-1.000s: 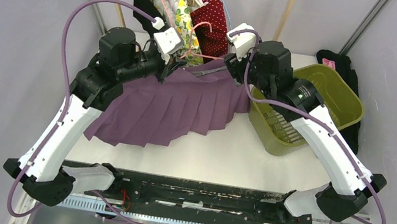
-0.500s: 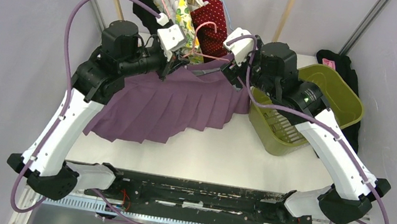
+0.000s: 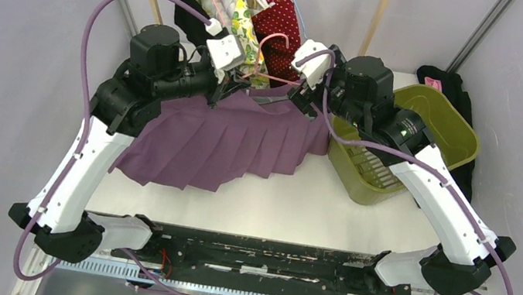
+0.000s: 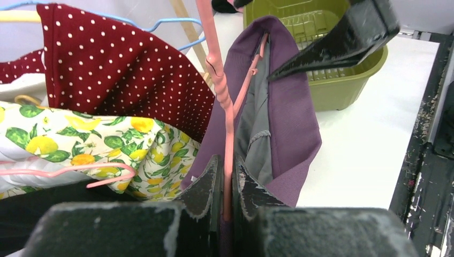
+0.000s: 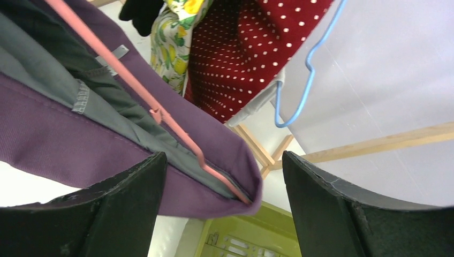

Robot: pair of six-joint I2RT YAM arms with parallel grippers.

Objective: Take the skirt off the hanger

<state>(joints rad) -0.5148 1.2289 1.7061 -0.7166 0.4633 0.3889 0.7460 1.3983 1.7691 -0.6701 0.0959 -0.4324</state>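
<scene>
- Top view: the skirt [image 3: 228,142] fans over the surface [image 3: 297,200] at centre-left. Its waistband is lifted toward upper centre on the pink hanger [image 3: 282,80]. The left gripper [image 3: 230,84] is at the hanger's neck. The right gripper [image 3: 291,97] is at the waistband's right end, and its jaws have spread wide in the last second.
- Left wrist view: jaws pinched nearly closed on the hanger's pink stem, bottom centre.
- Right wrist view: jaws fully apart, straddling the waistband corner and holding nothing.
- Reading: the right looks set to clamp the waistband and pull; the skirt is not yet off.
</scene>
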